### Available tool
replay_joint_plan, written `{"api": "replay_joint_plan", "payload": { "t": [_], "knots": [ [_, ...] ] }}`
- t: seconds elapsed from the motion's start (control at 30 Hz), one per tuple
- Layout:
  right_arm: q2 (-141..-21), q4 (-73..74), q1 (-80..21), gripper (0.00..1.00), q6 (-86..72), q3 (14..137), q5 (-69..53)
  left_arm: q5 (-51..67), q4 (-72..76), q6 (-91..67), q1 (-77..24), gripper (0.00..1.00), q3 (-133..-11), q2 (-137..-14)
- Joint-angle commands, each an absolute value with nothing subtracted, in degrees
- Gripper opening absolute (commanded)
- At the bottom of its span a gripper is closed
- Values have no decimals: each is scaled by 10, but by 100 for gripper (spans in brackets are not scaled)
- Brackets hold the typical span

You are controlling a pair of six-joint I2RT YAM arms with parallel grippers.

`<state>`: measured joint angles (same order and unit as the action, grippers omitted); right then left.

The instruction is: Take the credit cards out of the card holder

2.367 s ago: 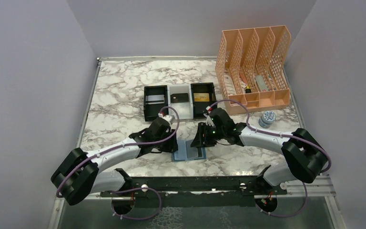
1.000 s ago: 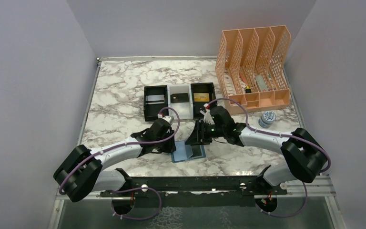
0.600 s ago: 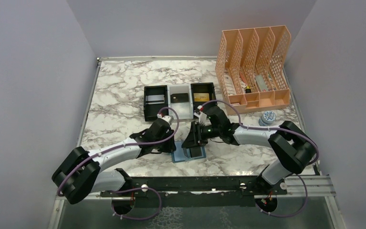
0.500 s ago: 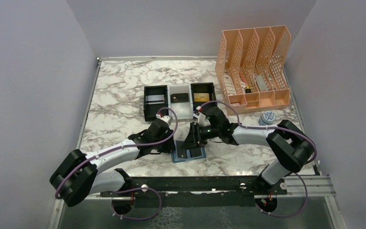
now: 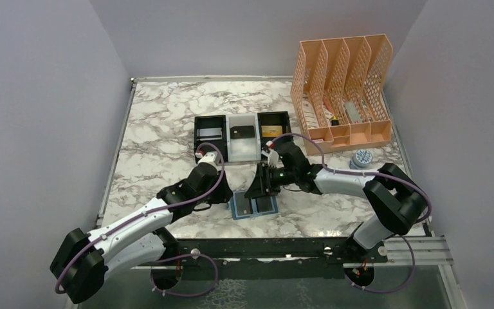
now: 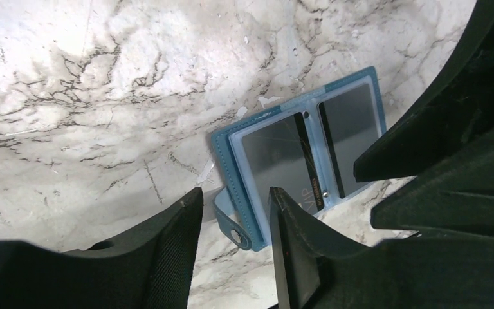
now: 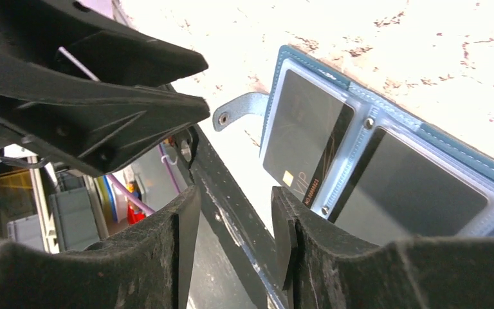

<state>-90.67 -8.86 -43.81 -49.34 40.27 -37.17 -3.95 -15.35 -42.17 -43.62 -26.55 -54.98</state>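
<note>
Card holder [image 5: 254, 206] lies open and flat on the marble table [image 5: 161, 116], inside panels up, and we see it between the two grippers. Left gripper [image 6: 235, 196] sits low at the holder's left edge with a moderate gap between its fingers [image 6: 173, 251]. It is gripping nothing; the holder's snap strap [image 6: 231, 222] lies in that gap, and we cannot tell if it touches either finger. In the left wrist view the card holder [image 6: 222, 145] is just ahead of the fingertips and a little to the right. Two dark credit cards [image 6: 276, 161] are seated in the clear slot pockets, one per panel. The left one shows a stripe and "VIP" print. Right gripper [image 7: 235, 193] is also parted with nothing between its fingers [image 7: 161, 257]. From it the card holder [image 7: 360, 161] lies just ahead and to the right, the credit cards [image 7: 305, 145] inside, the strap [image 7: 238, 106] sticking out toward the left gripper [image 7: 103, 116]. From above, the left gripper [image 5: 222, 198] is at the holder's left side and the right gripper [image 5: 260, 187] is over its far edge. Beyond both grippers sits a black-and-white tray [image 5: 242, 154] holding a silvery card [image 5: 210, 134], a black card [image 5: 241, 132] and a gold card [image 5: 271, 131], one per compartment. Further off, beyond and to the right of the right gripper, are a peach file organizer [image 5: 344, 90] and a small round tin [image 5: 361, 158].
</note>
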Motion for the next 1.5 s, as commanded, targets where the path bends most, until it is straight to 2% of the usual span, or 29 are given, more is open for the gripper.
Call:
{"api": "replay_joint_plan", "payload": {
  "t": [0.0, 0.37, 0.53, 0.93, 1.13, 1.3, 1.47],
  "knots": [
    [-879, -48, -441, 44, -480, 410, -307, -63, -175, -432, -438, 47, -266, -513],
    [-811, -27, -441, 43, -475, 387, -204, 9, -124, -410, -438, 51, -275, -543],
    [-835, -54, -441, 43, -482, 385, -255, 51, -95, -407, -438, 51, -277, -587],
    [-953, -123, -441, 33, -504, 398, -374, 79, -83, -389, -438, 44, -288, -678],
    [-987, -114, -441, 29, -499, 408, -367, 80, -77, -383, -439, 39, -288, -704],
    [-1012, -153, -441, 22, -512, 404, -398, 77, -76, -382, -439, 37, -285, -712],
    [-1013, -148, -441, 20, -510, 408, -397, 75, -76, -381, -440, 36, -284, -710]
  ]
}}
